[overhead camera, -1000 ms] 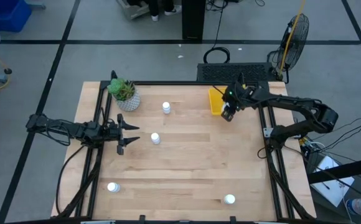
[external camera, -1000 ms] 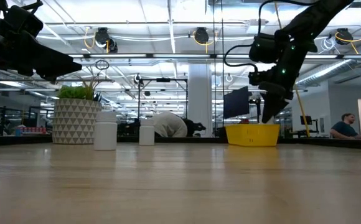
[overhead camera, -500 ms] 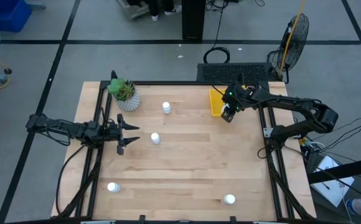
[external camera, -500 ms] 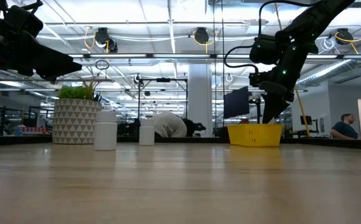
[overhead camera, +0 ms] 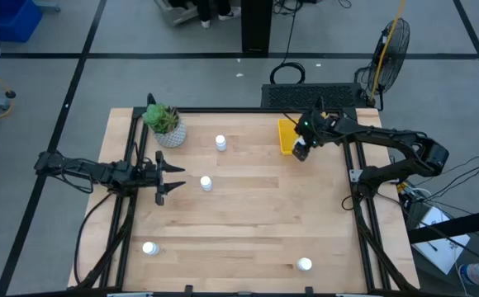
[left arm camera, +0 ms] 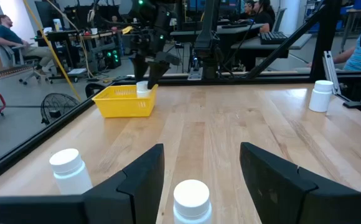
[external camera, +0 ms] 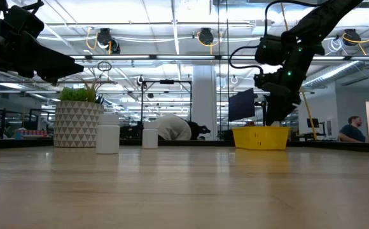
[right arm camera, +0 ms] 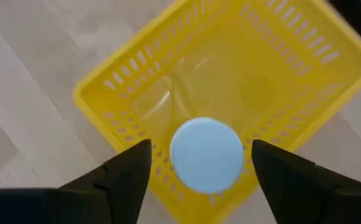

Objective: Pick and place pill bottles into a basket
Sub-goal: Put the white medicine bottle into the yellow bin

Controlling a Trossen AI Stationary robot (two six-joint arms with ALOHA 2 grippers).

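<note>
The wooden bench (overhead camera: pixel 248 214) spreads under both my arms. At its far left corner stands a white patterned plant pot (overhead camera: pixel 169 132) with a green plant. Toward the far right edge sits the yellow basket (overhead camera: pixel 286 135), and my right gripper (overhead camera: pixel 301 149) hangs directly above it. Its fingers (right arm camera: pixel 126 176) are spread apart, a gap on each side of the white-capped pill bottle (right arm camera: pixel 206 154) between them; the bottle is inside the basket, though whether it already rests on the floor of it I cannot quite tell. My left gripper (overhead camera: pixel 167 178) waits high by the left edge, its fingers partly spread and holding nothing, with one bottle (overhead camera: pixel 206 183) just ahead of it. Another bottle (overhead camera: pixel 220 143) stands farther back between the pot and the basket. Two more stand near the front edge, one at the left (overhead camera: pixel 149 247) and one at the right (overhead camera: pixel 304 265), well apart.
</note>
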